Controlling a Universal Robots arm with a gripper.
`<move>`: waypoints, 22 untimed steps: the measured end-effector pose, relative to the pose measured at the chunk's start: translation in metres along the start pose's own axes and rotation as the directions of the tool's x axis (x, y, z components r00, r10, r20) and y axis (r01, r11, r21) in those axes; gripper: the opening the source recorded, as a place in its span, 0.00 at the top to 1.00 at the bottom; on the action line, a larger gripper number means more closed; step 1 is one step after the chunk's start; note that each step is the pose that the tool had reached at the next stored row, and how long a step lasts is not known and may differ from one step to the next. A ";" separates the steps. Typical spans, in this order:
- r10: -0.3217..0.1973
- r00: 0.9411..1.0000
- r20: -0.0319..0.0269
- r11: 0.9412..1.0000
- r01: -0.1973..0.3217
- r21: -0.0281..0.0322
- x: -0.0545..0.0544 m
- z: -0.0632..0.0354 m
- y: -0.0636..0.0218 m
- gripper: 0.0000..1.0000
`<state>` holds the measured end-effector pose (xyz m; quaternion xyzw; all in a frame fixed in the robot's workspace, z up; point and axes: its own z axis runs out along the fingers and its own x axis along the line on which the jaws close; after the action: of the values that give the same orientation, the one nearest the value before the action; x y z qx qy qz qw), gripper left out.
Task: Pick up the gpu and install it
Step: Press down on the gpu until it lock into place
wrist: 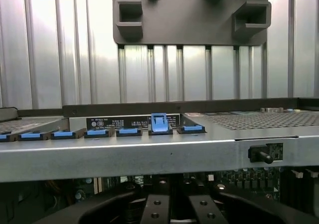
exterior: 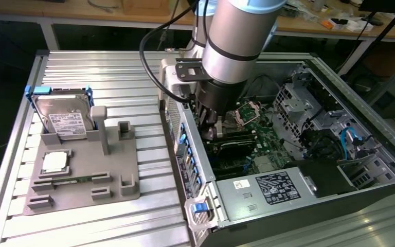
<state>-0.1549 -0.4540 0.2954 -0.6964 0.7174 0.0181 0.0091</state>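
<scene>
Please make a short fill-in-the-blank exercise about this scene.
1. The end effector is lowered inside the open computer ____.
2. The hard drive stands in a ____ frame on the grey holder.
3. In the wrist view, one ____ latch on the case edge stands raised.

Missing words: case; blue; blue

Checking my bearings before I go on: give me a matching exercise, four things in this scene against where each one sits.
Things:
1. hard drive
2. silver chip
3. hand
4. power supply

Places:
A. lying flat on the gray holder
B. down over the green board inside the open case
C. standing upright in the gray holder, in a blue frame
D. boxed into the case, white label facing up

Pairs: 1-C, 2-A, 3-B, 4-D
</scene>
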 end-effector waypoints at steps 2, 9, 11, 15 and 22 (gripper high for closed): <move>0.000 1.000 0.004 1.000 0.000 0.000 0.000 0.0002 0.0011 0.89; 0.000 1.000 0.017 1.000 0.000 0.000 0.000 0.0010 0.0044 0.89; 0.000 1.000 0.020 1.000 0.000 -0.001 0.000 0.0013 0.0047 0.89; 0.000 1.000 0.028 1.000 0.000 -0.009 0.000 0.0014 0.0047 0.89; 0.004 0.999 0.031 0.998 -0.002 -0.064 0.000 0.0019 0.0048 0.89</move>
<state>-0.1598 -0.4540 0.2936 -0.6949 0.7172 0.0521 -0.0021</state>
